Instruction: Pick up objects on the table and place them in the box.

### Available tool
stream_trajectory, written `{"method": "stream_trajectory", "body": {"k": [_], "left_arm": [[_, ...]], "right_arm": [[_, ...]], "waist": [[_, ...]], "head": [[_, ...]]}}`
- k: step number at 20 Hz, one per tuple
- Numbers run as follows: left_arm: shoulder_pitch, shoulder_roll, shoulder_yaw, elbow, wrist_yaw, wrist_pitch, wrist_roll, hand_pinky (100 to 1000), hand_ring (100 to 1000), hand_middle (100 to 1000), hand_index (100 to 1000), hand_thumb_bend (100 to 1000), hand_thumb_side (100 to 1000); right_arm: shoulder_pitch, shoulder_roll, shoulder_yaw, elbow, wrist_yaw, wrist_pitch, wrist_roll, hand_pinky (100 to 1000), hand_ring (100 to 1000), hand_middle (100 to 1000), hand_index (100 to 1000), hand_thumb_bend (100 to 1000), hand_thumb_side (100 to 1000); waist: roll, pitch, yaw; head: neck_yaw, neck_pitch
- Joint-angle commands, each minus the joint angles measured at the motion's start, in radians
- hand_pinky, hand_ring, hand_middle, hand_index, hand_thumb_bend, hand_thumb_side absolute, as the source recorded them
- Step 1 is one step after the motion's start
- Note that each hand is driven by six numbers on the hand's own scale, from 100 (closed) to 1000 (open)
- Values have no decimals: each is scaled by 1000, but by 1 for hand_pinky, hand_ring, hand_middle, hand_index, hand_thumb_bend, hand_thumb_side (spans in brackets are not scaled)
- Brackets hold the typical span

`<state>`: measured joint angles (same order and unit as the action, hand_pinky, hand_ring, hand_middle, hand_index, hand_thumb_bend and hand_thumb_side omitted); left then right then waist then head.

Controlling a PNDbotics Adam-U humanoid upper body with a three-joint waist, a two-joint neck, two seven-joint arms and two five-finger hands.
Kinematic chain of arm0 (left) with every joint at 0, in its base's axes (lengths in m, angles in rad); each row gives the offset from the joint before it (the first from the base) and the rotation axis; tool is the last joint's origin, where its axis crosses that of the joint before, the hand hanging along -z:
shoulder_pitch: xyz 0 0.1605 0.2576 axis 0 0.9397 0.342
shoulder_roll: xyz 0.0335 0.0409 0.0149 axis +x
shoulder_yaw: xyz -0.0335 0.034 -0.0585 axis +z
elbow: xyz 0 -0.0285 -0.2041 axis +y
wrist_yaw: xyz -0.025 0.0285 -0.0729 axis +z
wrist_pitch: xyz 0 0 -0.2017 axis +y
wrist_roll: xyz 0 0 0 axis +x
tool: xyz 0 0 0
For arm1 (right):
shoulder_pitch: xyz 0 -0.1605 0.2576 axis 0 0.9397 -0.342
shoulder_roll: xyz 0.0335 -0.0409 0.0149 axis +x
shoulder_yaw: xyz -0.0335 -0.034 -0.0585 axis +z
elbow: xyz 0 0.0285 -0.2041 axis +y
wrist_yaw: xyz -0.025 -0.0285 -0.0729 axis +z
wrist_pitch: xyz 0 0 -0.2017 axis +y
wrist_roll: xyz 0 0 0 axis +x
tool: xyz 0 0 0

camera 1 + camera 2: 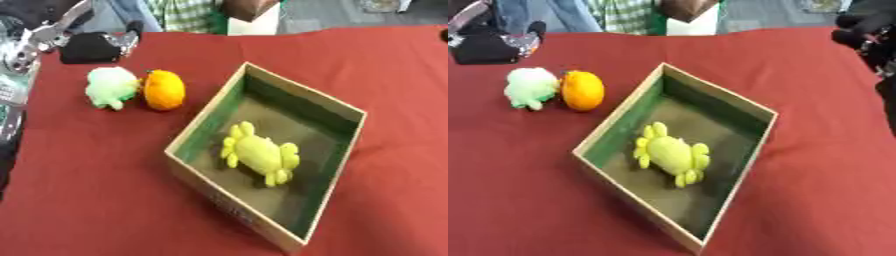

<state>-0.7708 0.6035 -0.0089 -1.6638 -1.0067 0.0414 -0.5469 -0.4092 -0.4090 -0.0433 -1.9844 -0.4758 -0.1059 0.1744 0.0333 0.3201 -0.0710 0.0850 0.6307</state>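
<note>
1. The left robot hand [96,46], seemingly curled on nothing, hovers just behind the green toy [111,87] and orange toy [164,89].
2. Spread it, lower onto the green toy, then carry right to the box [348,109].

Your landmark: box [337,172]. Crab toy [260,154] lies inside it. Round fruit toy [164,89] sits left-behind box, fluffy toy [111,87] touching fruit's left.

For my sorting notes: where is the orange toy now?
The orange toy lies on the red table, left of the box, touching the pale green toy.
</note>
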Motion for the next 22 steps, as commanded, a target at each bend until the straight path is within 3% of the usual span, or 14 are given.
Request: {"method": "stream_trajectory", "body": {"k": [1,9,17,22], "left_arm": [[-30,71,15,74,4,-4,2,775,891,950,1000,220,794],[-70,85,-5,284,1,-56,-52,798,912,982,1000,342,762],[-121,78,-9,492,-13,-127,-158,829,931,1000,1000,486,859],[-139,68,-9,575,-64,-136,-165,833,931,1000,1000,545,853]], "right_arm": [[-5,-24,-9,-16,8,-4,2,837,796,577,907,100,698],[2,-23,-8,-16,16,-2,8,839,796,575,908,100,698],[6,-19,-5,-16,21,2,14,842,796,574,909,100,694],[9,-15,-5,-16,24,4,19,844,798,573,910,100,692]], "waist": [[-1,-16,-3],[-1,-13,-16],[2,-9,-31],[4,-4,-41]], "head": [[-3,-14],[-4,-15],[-4,-16],[-4,-18]]}}
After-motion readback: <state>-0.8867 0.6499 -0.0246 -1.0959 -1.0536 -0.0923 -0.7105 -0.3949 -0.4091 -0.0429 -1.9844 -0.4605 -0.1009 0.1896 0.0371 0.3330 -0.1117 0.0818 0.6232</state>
